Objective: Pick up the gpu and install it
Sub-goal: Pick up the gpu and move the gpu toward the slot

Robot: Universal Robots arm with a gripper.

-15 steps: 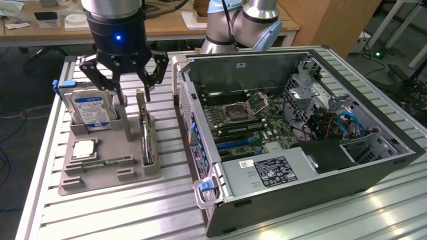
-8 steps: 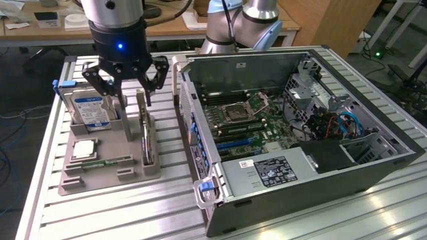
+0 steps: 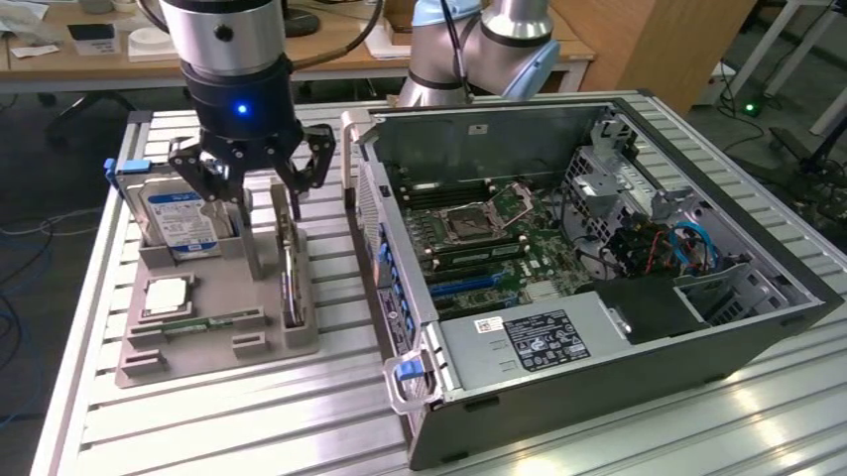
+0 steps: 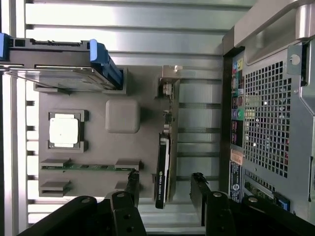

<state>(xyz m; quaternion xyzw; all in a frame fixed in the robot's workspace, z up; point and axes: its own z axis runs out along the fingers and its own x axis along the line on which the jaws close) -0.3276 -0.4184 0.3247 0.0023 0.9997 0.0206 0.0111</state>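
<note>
Gripper point(image 3: 260, 194) hovered above the gpu point(image 3: 289, 268).
Jaws were spread wide, empty; gpu stood upright along the grey tray's point(image 3: 198, 349) edge nearest the computer case point(image 3: 596, 397).

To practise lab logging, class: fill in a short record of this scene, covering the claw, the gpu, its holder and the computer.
claw: open, poised over the gpu, a finger on each side
gpu: standing on edge in the grey holder, not yet lifted
holder also has: hard drive, processor chip, memory strip
computer case: side open, on the exterior view's right
</note>
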